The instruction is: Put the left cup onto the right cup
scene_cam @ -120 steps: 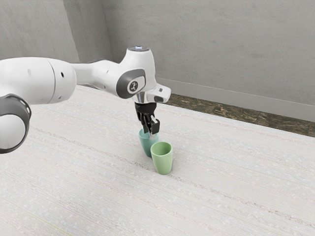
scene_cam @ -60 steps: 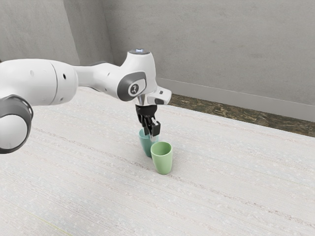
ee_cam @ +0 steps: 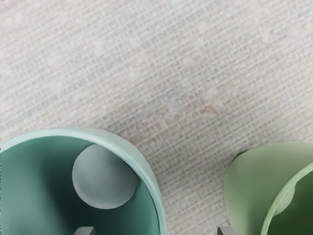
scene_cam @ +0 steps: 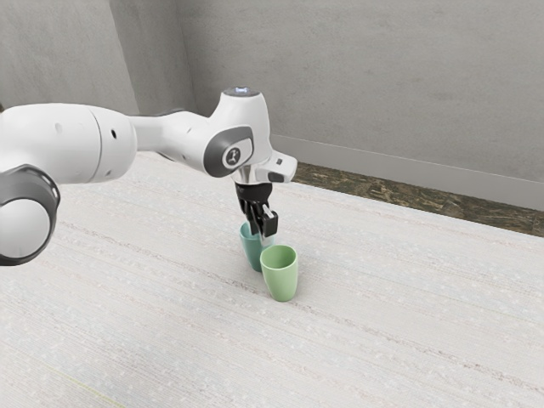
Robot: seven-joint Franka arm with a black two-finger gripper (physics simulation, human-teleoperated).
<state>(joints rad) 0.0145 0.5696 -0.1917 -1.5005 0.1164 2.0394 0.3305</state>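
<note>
teal cup [scene_cam: 249, 248]: upright on the table [scene_cam: 408, 323], mouth up, empty; taken as the left cup, the one to lift.
green cup [scene_cam: 280, 272]: upright, just beside the teal cup, toward the exterior view's right and nearer that camera; thin strip of table between, no contact visible; taken as the right cup, the target.
gripper [scene_cam: 260, 223]: pointing straight down, just above the teal cup's rim, on the side facing the green cup; spread apart, pinching nothing.
fingertips [ee_cam: 85, 230]: one dark tip over the teal cup's inside, the other outside the teal cup's wall, over the gap toward the green cup.
why placed so: straddling the teal cup's wall, probably for a rim pinch rather than a grip around the whole body.
arm [scene_cam: 170, 136]: reaching in from the exterior view's left, wrist bent down over the teal cup.
step in hand: lining up for the grasp; no lift, no stacking yet.
progress: early, both cups standing on the table.
next move, judged: lower a little, close on the teal cup's wall, lift clear of the green rim, carry across, set down on top.
risk: outer finger close to the green cup, could nudge it; off-centre rim pinch could tilt the teal cup once lifted.
</note>
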